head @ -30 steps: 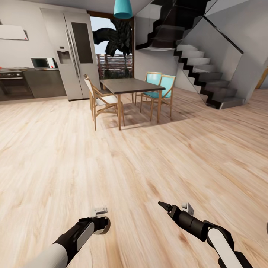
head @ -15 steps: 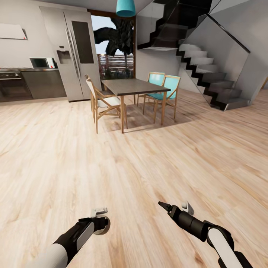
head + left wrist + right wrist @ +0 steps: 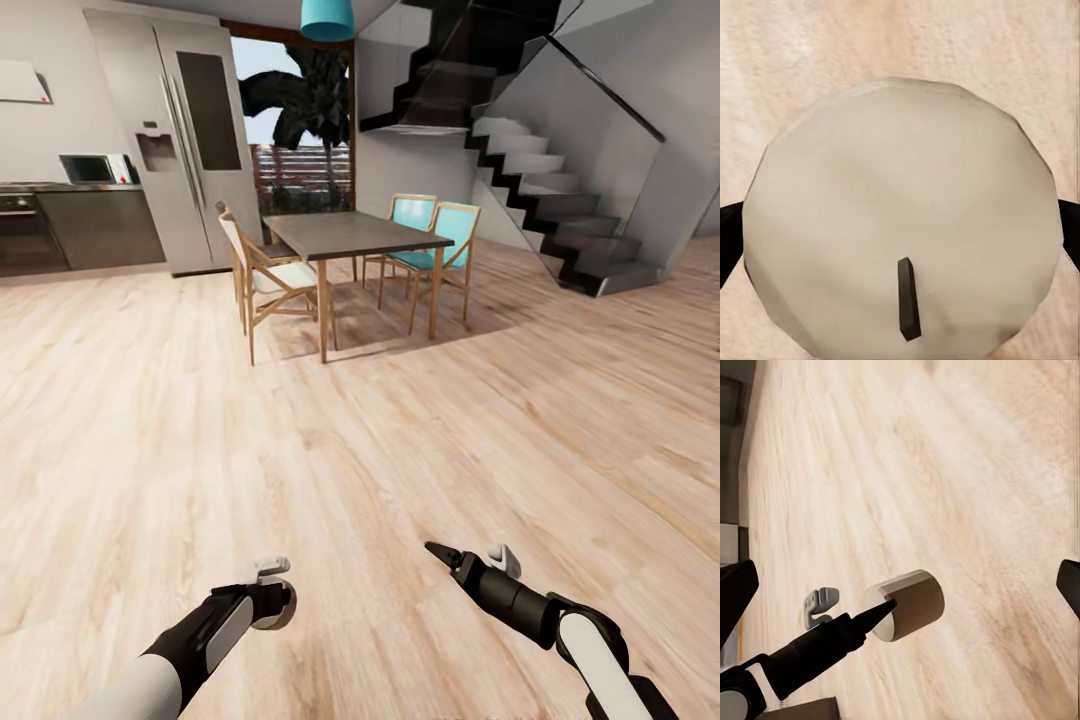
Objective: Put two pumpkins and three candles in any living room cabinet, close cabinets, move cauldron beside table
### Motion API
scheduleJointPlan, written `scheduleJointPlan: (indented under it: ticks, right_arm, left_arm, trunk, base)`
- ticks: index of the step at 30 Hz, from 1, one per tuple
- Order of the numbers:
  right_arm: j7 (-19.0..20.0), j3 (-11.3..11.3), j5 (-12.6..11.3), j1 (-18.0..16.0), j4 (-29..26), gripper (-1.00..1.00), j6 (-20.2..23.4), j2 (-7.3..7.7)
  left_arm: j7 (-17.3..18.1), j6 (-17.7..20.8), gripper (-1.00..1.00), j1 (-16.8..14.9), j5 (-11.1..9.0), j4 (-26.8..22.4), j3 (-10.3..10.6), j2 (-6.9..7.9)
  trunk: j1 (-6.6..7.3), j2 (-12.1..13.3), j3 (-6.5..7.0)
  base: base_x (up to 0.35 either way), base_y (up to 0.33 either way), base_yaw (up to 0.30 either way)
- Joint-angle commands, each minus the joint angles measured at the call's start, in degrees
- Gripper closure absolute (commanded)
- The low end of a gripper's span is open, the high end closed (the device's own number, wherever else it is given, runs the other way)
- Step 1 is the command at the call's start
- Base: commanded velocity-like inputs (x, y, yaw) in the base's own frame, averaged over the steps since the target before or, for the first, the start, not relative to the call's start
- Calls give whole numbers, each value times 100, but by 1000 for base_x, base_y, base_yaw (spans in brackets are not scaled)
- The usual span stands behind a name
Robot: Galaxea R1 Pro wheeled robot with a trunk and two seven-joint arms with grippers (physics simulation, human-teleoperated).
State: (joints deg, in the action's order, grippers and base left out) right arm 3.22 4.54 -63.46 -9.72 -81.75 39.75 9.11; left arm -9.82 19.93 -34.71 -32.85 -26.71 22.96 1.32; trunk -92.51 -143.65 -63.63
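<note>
Candle: short stubby cylinder, dull grey-brown side, pale flat end face with a small dark wick; matte, faintly faceted rim. It sits between the fingers of the left pincer, low over the floor in front of the robot.
Left pincer: closed around the candle; black fingertips show at either edge of the pale end face in the left wrist view, and one dark tapered finger lies against the cylinder wall in the right wrist view.
Right pincer: fingers spread wide, nothing between them; two dark pointed tips, held above bare floor, well apart from the left pincer.
Arms: glossy black forearms with white shells nearer the body.
Floor: light wood planks with long streaky grain, smooth.
Dining table: dark flat rectangular top on slim wooden legs, far ahead.
Chairs: two turquoise-backed, turquoise-seated wooden ones on the right side.
Refrigerator: tall, grey metallic, double doors.
Staircase: dark angular steps with a glass side panel.
Pendant lamp: teal shade above the table.
</note>
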Motion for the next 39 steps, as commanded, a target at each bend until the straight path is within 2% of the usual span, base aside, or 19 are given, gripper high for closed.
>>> scheduleJointPlan:
  ticks: [1,21,28,39]
  right_arm:
    - [21,1,18,-4,1,-100,15,3]
    - [21,1,18,-4,31,-100,15,3]
    - [43,-5,18,-4,101,-100,8,2]
    - [64,-6,18,-4,106,-100,6,3]
  left_arm:
    - [-47,20,100,-1,-58,-18,45,9]
    - [-47,20,100,-1,-62,-11,49,9]
    - [-55,20,100,-1,-62,-10,50,9]
    - [-55,20,100,-1,-55,-11,50,9]
  trunk:
    - [1,-2,-7]
    - [1,-2,-67]
    - [1,-2,-91]
    - [1,-2,-96]
  base:
    - [9,3,-243]
    - [18,1,-266]
    - [253,77,-256]
    - [318,84,-35]
